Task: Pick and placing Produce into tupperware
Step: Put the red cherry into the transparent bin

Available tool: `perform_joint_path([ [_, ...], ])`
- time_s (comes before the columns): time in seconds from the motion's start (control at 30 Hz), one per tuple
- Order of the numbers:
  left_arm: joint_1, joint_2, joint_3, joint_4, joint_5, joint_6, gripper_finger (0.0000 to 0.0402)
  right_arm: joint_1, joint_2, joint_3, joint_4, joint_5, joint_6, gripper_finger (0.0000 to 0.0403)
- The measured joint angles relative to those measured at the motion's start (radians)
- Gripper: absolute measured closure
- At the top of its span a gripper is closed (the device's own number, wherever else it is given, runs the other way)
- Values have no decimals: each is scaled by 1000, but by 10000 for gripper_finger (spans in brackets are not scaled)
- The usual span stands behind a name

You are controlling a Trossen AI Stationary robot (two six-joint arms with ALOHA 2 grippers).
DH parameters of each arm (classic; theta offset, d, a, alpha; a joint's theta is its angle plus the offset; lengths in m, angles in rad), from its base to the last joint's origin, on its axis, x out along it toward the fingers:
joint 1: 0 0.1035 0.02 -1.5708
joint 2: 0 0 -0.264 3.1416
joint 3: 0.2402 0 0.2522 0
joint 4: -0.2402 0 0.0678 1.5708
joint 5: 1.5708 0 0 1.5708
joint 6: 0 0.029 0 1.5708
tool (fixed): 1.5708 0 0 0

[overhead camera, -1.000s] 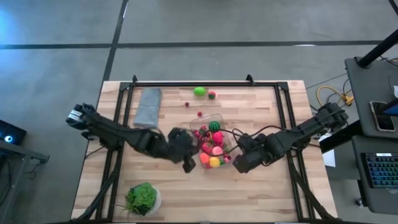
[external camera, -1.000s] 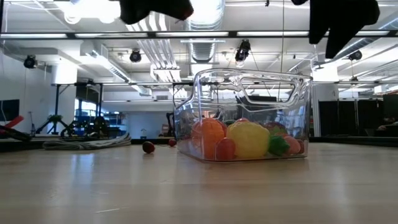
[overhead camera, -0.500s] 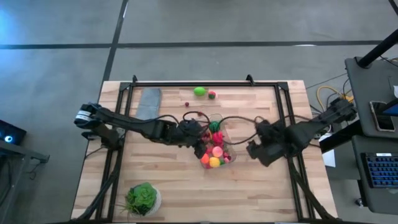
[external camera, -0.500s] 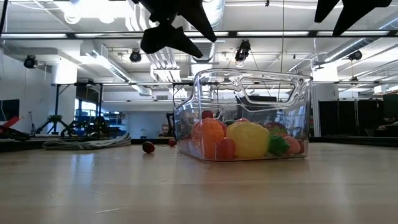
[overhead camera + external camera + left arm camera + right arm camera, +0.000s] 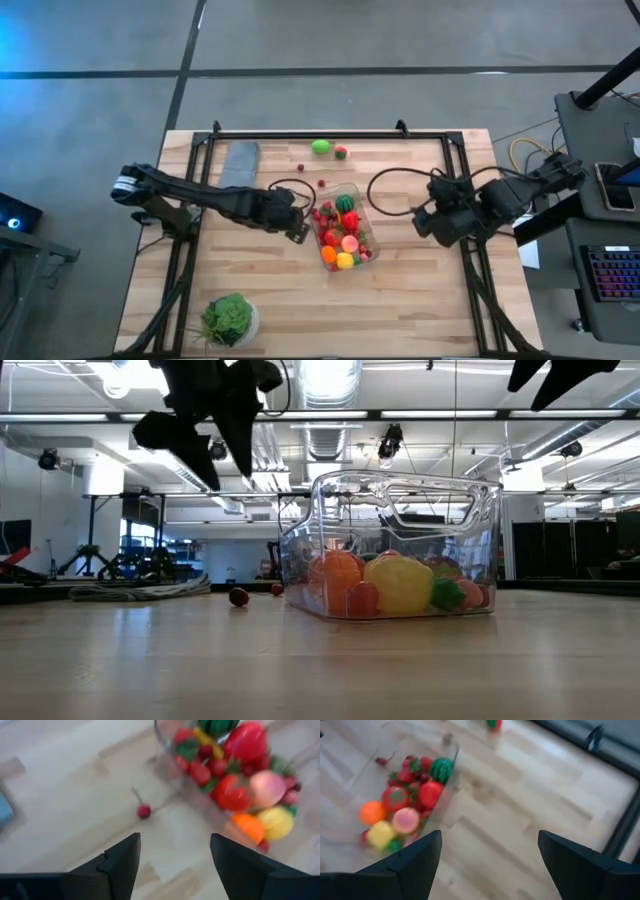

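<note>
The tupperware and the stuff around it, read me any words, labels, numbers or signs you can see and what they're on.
None can be read.
The tupperware shows no label or print.
The toy fruits bear no lettering.
The grey cloth is plain.
Room fixtures behind the table in the low view show nothing legible.

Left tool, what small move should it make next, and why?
Probably ease the left tool, open and empty, toward the loose red cherry lying on the table just outside the tupperware, since it is the nearest produce not yet inside.
</note>
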Motion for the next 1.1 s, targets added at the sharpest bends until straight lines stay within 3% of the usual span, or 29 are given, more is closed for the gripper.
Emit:
perform_joint_path([
  [0.2, -6, 58, -47, 63, 83, 151, 176, -125, -2, -26, 1, 27, -89, 81],
  [0.37, 2, 130, -72, 94, 88, 324, 176, -248, -2, -29, 6, -59, -62, 82],
  [0.53, 24, 196, -71, 98, 108, 371, 176, -324, -2, -19, 13, -94, -116, 79],
  [0.87, 114, 248, -72, 111, 212, 288, 176, -373, -2, -4, 19, -134, -126, 78],
  [1.1, 134, 235, -66, 171, 214, 559, 176, -373, -2, -4, 25, -136, -124, 78],
])
